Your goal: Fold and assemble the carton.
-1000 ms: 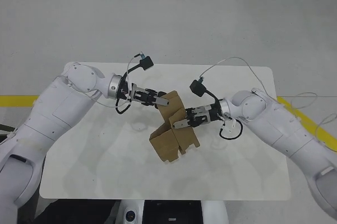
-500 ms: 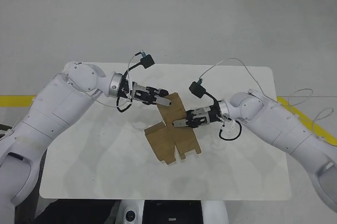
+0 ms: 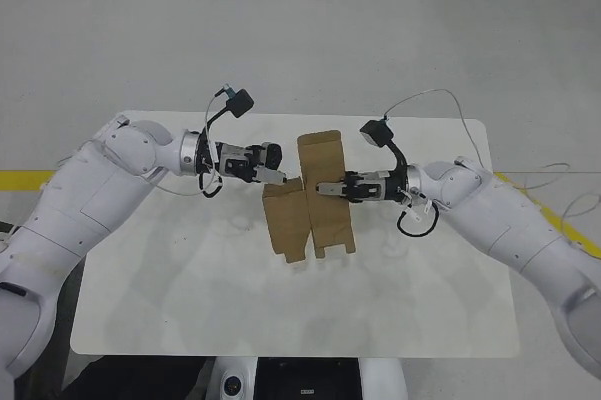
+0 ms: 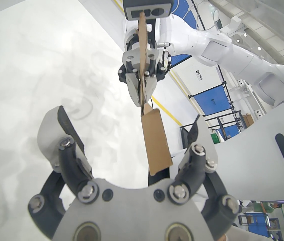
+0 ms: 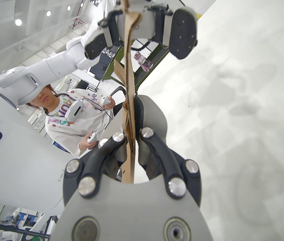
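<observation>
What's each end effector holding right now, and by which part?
The right end effector is shut on the flattened carton, pinching the edge facing it. The left end effector is open around a flap, gripping nothing.

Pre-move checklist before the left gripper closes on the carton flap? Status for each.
1. Right gripper shut on carton: ok.
2. Left gripper open: ok.
3. Flap between left fingers: ok.
4. Flap centred between them: not ok, nearer one finger.
5. Carton opened into box shape: not ok, flat.
6. Carton lifted off table: ok.
</observation>
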{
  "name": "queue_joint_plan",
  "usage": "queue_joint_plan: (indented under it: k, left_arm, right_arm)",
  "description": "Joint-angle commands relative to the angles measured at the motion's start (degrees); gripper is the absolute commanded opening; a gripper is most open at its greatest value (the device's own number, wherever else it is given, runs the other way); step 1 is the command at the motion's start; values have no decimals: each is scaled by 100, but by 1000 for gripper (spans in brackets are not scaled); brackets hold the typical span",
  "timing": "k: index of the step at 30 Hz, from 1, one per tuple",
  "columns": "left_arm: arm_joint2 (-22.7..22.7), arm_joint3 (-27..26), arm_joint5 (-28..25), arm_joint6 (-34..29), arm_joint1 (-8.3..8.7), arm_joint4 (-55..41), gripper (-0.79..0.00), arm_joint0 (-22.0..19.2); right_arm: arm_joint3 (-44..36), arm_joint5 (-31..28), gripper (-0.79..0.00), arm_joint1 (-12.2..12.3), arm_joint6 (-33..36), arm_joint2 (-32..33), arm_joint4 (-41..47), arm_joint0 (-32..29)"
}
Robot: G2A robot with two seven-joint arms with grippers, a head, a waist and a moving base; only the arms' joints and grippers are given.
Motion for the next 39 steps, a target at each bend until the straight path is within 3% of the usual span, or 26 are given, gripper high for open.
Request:
queue_joint_plan:
  k: [1,13,14,15,18,32,33,35,36,37,39]
  left_arm:
    - [36,-55,-26,29,23,18,0,36]
    - [367,-181,-8,10,30,-33,0,16]
    - [393,-193,-8,10,25,-36,-326,2]
    - [417,-202,-12,14,21,-48,-474,-10]
    - [490,-221,-18,20,12,-79,-785,-42]
    - [756,-153,-45,47,30,-413,-785,-152]
    - [752,-131,-63,65,32,-530,-785,-137]
    - [748,-102,-30,32,40,-650,-785,-145]
    - [750,-97,-12,14,45,-671,-785,-153]
    - [750,-96,6,-4,50,-724,-785,-151]
    - [754,-81,95,-94,65,-801,-785,-159]
  right_arm:
    - [112,1,-785,-18,1,108,143,-38]
    - [385,1,-785,-211,1,871,288,-331]
    - [407,1,-785,-227,1,910,266,-352]
    - [437,1,-785,-243,1,945,234,-370]
    - [496,1,-785,-293,1,1049,195,-430]
    - [634,38,-785,-422,38,1464,-111,-593]
    - [623,38,-754,-430,38,1489,-120,-608]
    - [617,70,-397,-442,70,1529,-177,-618]
    - [614,84,-74,-446,83,1553,-197,-622]
    - [617,102,0,-448,102,1580,-200,-628]
    - [630,169,0,-442,169,1634,-199,-641]
